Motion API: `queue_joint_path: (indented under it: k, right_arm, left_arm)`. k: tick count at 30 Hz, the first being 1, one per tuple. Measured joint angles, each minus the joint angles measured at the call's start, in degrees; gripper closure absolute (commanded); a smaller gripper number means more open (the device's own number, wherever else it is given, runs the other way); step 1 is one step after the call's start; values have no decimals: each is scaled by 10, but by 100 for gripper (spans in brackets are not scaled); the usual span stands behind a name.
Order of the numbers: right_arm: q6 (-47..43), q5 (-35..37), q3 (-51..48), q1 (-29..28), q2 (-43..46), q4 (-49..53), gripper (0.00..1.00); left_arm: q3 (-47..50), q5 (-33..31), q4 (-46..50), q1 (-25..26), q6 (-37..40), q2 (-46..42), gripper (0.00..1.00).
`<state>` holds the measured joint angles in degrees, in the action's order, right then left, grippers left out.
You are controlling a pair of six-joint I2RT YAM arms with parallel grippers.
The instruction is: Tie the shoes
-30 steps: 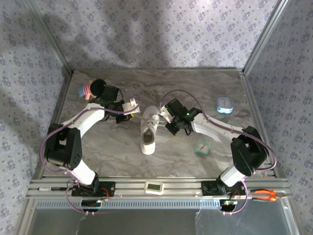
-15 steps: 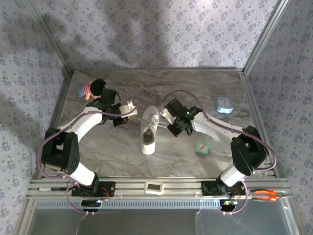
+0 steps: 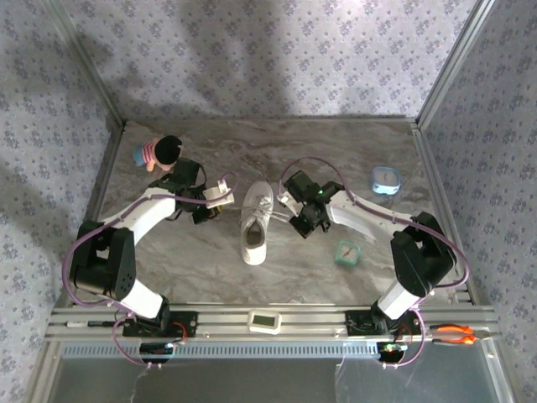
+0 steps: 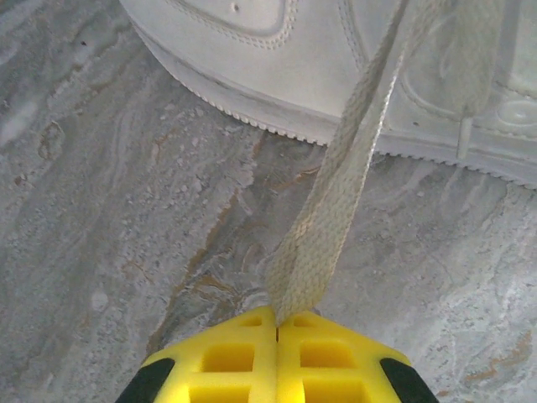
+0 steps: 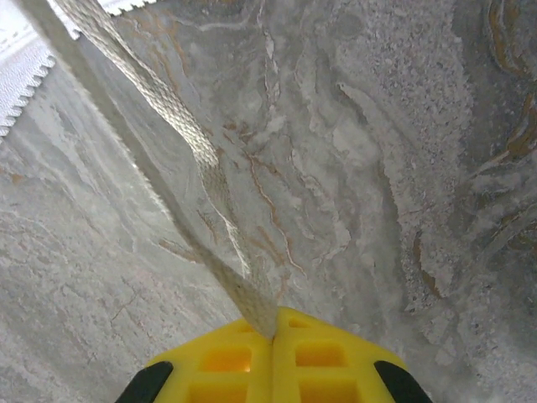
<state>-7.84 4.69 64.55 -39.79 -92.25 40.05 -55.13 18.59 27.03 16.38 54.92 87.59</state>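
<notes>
Top external: sneaker [image 3: 254, 225] at middle of bench [image 3: 336, 151], long axis near-far, between 2 arms; left gripper [image 3: 220, 195] clamps left lace [image 4: 336, 193], right gripper [image 3: 288, 200] clamps right lace [image 5: 168, 159], both taut sideways, equally near.

No legible text, brand or number. Sneaker [image 3: 254, 227] side: no readable mark. Teal clock [image 3: 345, 252] face, white rail device [image 3: 263, 321]: too small to read.
</notes>
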Motion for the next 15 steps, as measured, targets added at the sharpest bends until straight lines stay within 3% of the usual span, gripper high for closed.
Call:
queue_joint_path:
  k: [2, 7, 15]
  right_arm:
    - [1, -3, 0, 1, 0, 5, 97]
    - [8, -24, 0, 3, 4, -2, 64]
    - [32, -67, 14, 19, 65, -31, 55]
  left_arm:
    - [4, 0, 0, 0, -2, -1, 100]
    - [5, 0, 0, 7, -5, -9, 100]
    - [4, 10, 0, 13, -11, -42, 100]
